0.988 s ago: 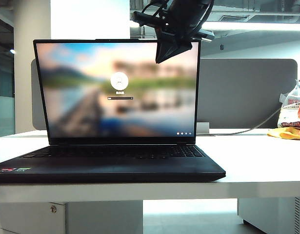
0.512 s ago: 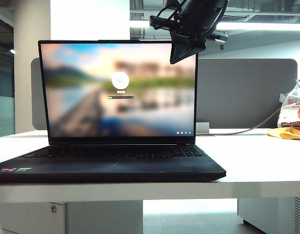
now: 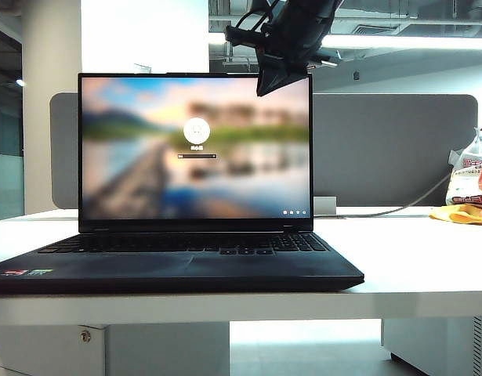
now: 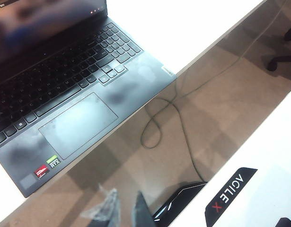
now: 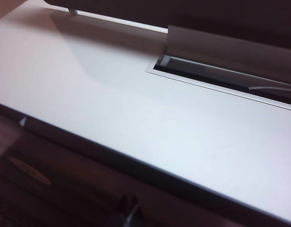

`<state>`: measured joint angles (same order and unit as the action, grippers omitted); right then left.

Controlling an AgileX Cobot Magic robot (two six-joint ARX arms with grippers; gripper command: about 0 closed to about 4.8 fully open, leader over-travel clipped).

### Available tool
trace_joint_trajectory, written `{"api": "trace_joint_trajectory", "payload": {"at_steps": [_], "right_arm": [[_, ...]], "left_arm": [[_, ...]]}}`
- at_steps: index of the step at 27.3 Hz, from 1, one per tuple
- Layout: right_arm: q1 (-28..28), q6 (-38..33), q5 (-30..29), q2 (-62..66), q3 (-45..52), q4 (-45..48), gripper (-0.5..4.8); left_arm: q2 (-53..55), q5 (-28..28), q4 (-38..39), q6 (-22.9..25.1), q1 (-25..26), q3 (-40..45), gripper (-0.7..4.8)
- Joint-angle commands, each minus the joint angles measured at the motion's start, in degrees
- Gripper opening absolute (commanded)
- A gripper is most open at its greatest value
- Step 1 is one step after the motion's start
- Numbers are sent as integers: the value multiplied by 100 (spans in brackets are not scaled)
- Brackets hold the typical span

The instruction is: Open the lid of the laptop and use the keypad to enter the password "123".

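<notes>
The laptop (image 3: 178, 270) stands open on the white desk (image 3: 429, 258). Its lid (image 3: 146, 188) is near upright and the screen shows a blurred login picture. My right gripper (image 3: 266, 88) hangs shut at the lid's top edge, right of centre, its tip touching or just in front of the bezel. In the right wrist view its fingertips (image 5: 128, 208) lie together over a dark surface. The keypad (image 4: 114, 45) shows at the keyboard's right end, with nothing on it. My left gripper (image 4: 125, 215) hovers off the desk's front edge over the floor, its fingers a narrow slit apart and empty.
A grey divider board (image 3: 397, 149) stands behind the laptop. Bags and a yellow cloth (image 3: 464, 214) lie at the desk's far right. A cable slot (image 5: 221, 75) opens in the desk behind the lid. A cable (image 4: 183, 137) trails on the floor beside the robot's white base (image 4: 259, 189).
The lid has swung further back, so its outline looks narrower and its top edge lower. The right gripper stayed at that top edge, shifting right and then back left.
</notes>
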<state>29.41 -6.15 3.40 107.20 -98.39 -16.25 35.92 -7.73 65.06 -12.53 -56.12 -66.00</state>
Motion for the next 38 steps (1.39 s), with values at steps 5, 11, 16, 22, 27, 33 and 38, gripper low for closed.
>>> {"api": "trace_joint_trajectory", "payload": {"at_steps": [5,11,16,22,27,33,38], "right_arm": [[-37,17,72,363,-332,142,-3],[-109,11,33,470,-350,140,-3],[-162,-9,-50,466,-409,0,-3],[-157,-15,-702,404,-634,-1062,-3],[-153,22,-1104,350,-627,-2140,-3],[-151,109,-1106,361,-343,-2938,-3],[-149,107,-1106,369,326,-3021,-3]], "left_arm": [[2,-52,-85,-42,0,-28,46],[2,-131,-83,-44,0,-28,46],[2,-129,-81,-42,0,-28,46],[0,-122,-35,-39,-2,-28,47],[0,-103,4,-42,-2,-28,47],[0,-103,4,-37,0,-28,47],[2,-107,-103,-2,0,-28,46]]}}
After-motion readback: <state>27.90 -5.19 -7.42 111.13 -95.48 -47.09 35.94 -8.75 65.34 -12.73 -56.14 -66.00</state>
